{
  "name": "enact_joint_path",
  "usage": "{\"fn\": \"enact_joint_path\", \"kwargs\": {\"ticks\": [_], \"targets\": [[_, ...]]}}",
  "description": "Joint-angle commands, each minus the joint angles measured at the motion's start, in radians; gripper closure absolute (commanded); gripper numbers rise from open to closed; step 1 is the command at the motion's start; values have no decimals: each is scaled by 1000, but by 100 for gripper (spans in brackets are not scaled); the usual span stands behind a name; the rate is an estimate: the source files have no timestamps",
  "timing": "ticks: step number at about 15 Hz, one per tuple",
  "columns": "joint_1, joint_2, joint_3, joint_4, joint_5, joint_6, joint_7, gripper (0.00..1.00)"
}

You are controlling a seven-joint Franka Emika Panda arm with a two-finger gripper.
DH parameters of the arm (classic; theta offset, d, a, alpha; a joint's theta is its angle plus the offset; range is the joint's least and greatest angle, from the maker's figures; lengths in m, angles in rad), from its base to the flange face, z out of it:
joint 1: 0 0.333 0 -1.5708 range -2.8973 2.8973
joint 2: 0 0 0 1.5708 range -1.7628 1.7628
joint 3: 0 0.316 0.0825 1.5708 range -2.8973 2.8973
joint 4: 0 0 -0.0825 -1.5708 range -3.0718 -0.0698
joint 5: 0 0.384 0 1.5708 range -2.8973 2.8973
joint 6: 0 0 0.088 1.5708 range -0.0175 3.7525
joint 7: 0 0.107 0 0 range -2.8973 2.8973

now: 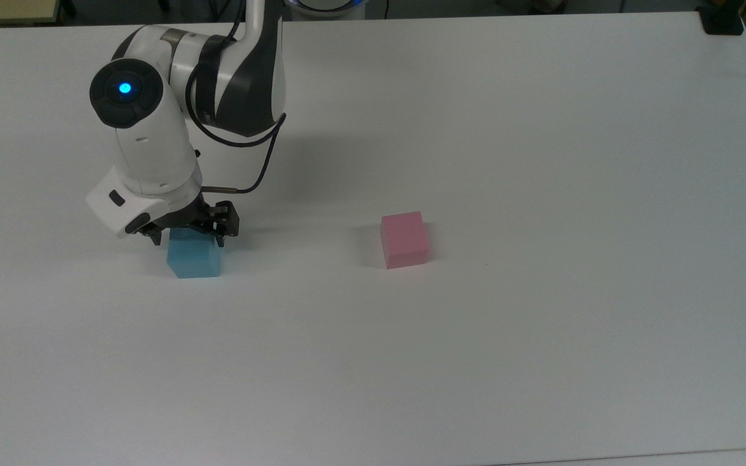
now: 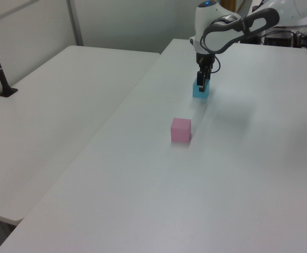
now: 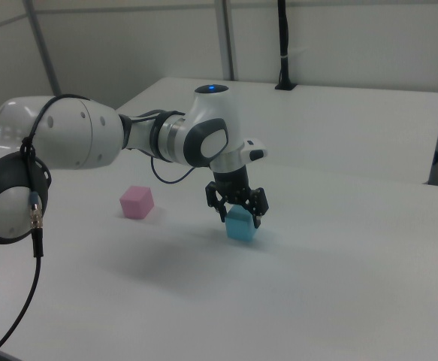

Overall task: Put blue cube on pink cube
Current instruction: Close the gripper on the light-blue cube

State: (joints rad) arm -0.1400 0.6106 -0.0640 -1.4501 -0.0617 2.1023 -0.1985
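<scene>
Two cubes sit on the white table [image 1: 541, 162], and the gripper [image 1: 186, 241] is down over one of them. Its fingers are spread, one on each side of the blue cube [image 1: 194, 260], straddling its upper part; in the right view the fingertips [image 3: 256, 219] reach partway down the cube's sides, and a slight gap seems to remain, so the gripper is released rather than clenched. I cannot tell for certain whether either finger touches the cube. The blue cube rests flat on the table directly under the gripper [image 3: 240, 216], its lower half showing below the fingers in the top view and the right view.

The pink cube [image 1: 404, 239] stands well apart from the gripper, to the top view's right of it, alone on the table and touching nothing else. In the left view it lies nearer the camera than the gripper [image 2: 201, 84], with bare table between the pink cube [image 2: 180, 129] and the blue cube [image 2: 201, 90]. In the right view the pink cube [image 3: 137, 201] is to the right view's left of the gripper, the blue cube [image 3: 240, 225] beneath it.

The white arm [image 1: 153, 142] leans down to the gripper from the table's far edge in the top view, a blue light glowing on its joint, and a black cable [image 1: 263, 162] loops beside the wrist.
</scene>
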Motion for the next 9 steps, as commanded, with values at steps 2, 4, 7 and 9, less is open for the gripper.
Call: {"fn": "enact_joint_path", "kwargs": {"ticks": [2, 4, 7, 9], "targets": [[7, 0, -8, -7, -12, 41, -22, 68], [5, 0, -8, -7, -10, 41, -24, 76], [5, -32, -7, 0, -10, 28, -45, 76], [10, -75, -7, 2, -15, -23, -47, 76]]}}
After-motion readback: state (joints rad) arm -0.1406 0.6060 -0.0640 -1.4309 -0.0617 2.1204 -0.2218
